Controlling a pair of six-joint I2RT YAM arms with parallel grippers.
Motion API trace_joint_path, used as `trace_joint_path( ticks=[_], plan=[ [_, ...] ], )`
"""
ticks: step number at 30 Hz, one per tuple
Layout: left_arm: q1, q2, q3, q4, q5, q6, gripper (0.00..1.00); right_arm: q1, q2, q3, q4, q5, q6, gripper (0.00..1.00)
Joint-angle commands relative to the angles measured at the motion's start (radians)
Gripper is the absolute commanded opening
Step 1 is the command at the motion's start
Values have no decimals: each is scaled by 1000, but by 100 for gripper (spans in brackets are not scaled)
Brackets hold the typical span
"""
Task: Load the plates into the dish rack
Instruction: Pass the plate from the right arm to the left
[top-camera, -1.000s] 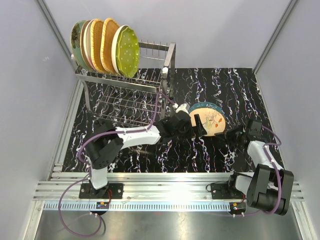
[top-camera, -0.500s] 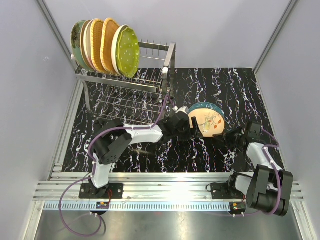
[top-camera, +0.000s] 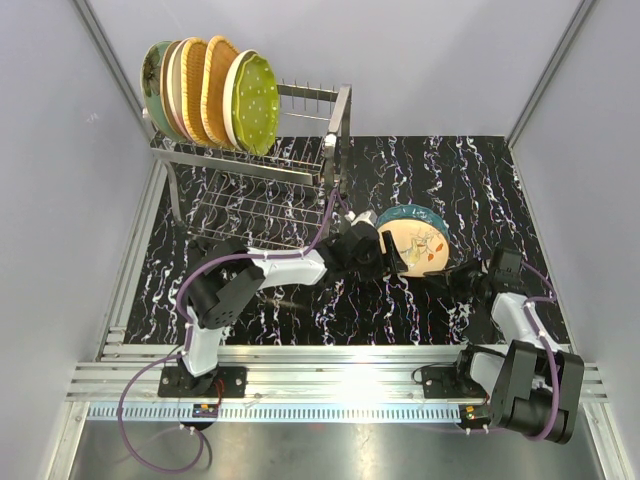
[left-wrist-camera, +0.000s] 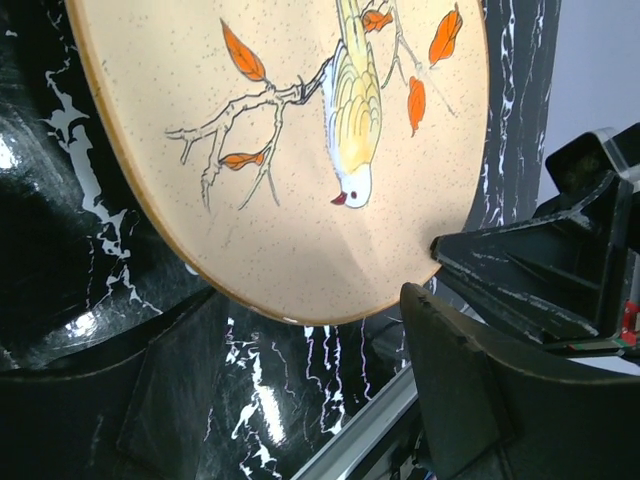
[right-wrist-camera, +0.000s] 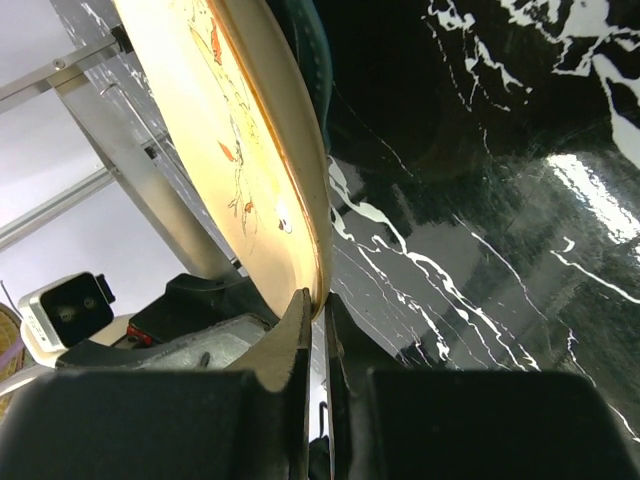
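Observation:
A beige plate (top-camera: 415, 245) painted with a bird and orange leaves stands tilted on its edge mid-table. It also shows in the left wrist view (left-wrist-camera: 300, 150) and the right wrist view (right-wrist-camera: 230, 150). My right gripper (top-camera: 452, 274) is shut on its near rim (right-wrist-camera: 318, 300). My left gripper (top-camera: 385, 256) is open beside the plate's left edge, its jaws wide apart under the rim (left-wrist-camera: 300, 340). A teal plate (top-camera: 404, 211) lies behind the beige one (right-wrist-camera: 305, 60). The dish rack (top-camera: 250, 205) stands far left with several plates (top-camera: 210, 90) upright in its top tier.
The rack's looped end handle (top-camera: 338, 125) rises just beyond my left arm. Grey walls close in both sides. A metal rail (top-camera: 330, 385) runs along the near table edge. The right slots of the rack's top tier (top-camera: 305, 100) hold nothing.
My right gripper has barely moved with the beige plate and kept it at much the same tilt. My left gripper has edged closer to the plate's left rim.

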Motion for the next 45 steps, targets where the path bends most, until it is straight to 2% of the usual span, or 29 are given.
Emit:
trace_joint_path(
  ticks=[1,10,18,23,28,33,37,40,45],
  plan=[
    [16,16,48,66,-43,-34,70,4,-40,-2,7,-99,-20,0],
    [16,33,22,88,-51,-57,62,4,-97,-39,-17,-117,-31,0],
    [16,50,25,121,-46,-71,42,4,-109,-64,-29,-124,-63,0],
    [10,57,29,143,-37,-95,35,5,-106,-85,-17,-114,-83,0],
    [4,59,33,172,-19,-114,26,5,-98,-94,0,-111,-104,16],
    [2,56,45,187,7,-121,16,5,-83,-82,0,-105,-121,22],
    [4,41,19,233,15,-153,10,5,-82,-73,-2,-101,-127,39],
    [5,27,19,238,8,-150,8,5,-66,-56,-8,-105,-140,45],
    [5,1,7,244,-5,-141,4,5,-42,-33,-19,-122,-150,59]
  ],
)
